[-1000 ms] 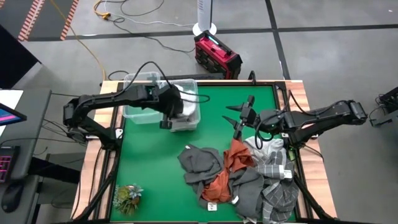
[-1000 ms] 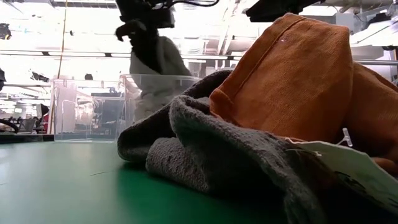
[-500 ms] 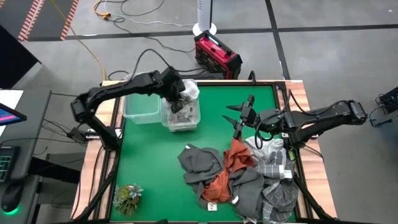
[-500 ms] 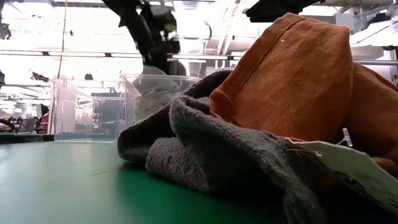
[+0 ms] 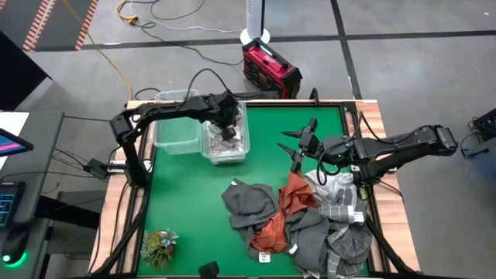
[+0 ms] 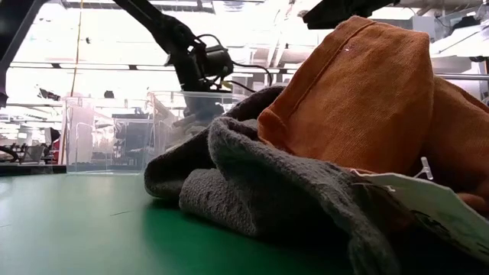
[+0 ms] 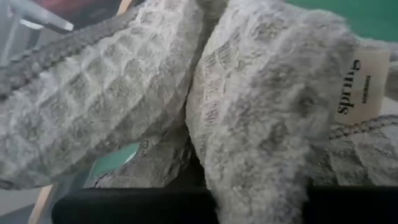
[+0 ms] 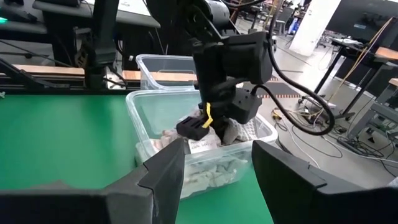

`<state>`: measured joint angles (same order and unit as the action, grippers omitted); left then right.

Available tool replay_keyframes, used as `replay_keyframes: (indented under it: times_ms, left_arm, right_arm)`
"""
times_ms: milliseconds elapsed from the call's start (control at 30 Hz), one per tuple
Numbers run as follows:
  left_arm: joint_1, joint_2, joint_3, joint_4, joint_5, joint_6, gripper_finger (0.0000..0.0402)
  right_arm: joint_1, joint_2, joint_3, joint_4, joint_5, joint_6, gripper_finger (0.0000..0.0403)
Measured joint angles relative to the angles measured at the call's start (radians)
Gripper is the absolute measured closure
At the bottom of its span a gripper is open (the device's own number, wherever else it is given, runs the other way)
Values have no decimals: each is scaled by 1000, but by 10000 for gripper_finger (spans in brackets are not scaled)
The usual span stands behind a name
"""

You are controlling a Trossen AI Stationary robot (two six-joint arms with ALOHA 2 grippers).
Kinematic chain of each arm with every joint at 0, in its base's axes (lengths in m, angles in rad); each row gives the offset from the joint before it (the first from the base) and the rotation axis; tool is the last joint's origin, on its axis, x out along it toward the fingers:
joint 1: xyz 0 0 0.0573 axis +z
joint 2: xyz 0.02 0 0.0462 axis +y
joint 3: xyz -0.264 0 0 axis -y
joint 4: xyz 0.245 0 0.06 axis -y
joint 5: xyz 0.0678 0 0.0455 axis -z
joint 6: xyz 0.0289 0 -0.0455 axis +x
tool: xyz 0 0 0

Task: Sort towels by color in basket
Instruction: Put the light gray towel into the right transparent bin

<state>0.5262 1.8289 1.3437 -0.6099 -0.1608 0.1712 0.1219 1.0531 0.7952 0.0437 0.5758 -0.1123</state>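
I am looking down at a white towel (image 5: 225, 144) lying bunched inside a clear bin (image 5: 226, 155) at the far left of the table. My left gripper (image 5: 226, 129) is reaching down into that bin with its fingers pinched shut on the towel; in the left wrist view, waffle-weave cloth (image 7: 261, 118) with a sewn label is filling almost the whole picture. The left arm is stretching in from the table's left edge, bent at the elbow.

A second clear bin (image 5: 173, 132) is standing just beside the first, on its left side. It is empty.

My right gripper (image 5: 297, 147) is hovering above the mat near the table's middle right, its fingers spread apart and holding nothing. In the right wrist view those two fingers (image 8: 163, 175) are framing the bin and the left gripper (image 8: 214, 123) beyond them.

The remaining towels are lying in a heap (image 5: 302, 221) at the near right of the table: dark grey (image 5: 249, 200), rust-orange (image 5: 296, 194), white (image 5: 329, 184) and grey plaid (image 5: 341, 208) pieces overlapping one another. In the low view the orange towel (image 6: 359, 99) is draping over a grey one (image 6: 252, 183), filling the foreground.

The table is wearing a green mat (image 5: 186, 201) with a wooden rim. A small plant (image 5: 158, 246) is sitting at the near left corner. Beyond the table, on the grey floor, a red case (image 5: 270, 68) is resting among loose cables.
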Motion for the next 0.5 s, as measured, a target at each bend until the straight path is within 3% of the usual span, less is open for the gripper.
replay_keyframes:
  times_ms: [233, 500]
  left_arm:
    - [-45, 3, -2, -7, -11, 65, 362]
    - [-115, 4, -3, 20, -72, 115, 280]
  right_arm:
    - [0, 0, 0, 0, 0, 0, 181]
    - [0, 0, 0, 0, 0, 7, 181]
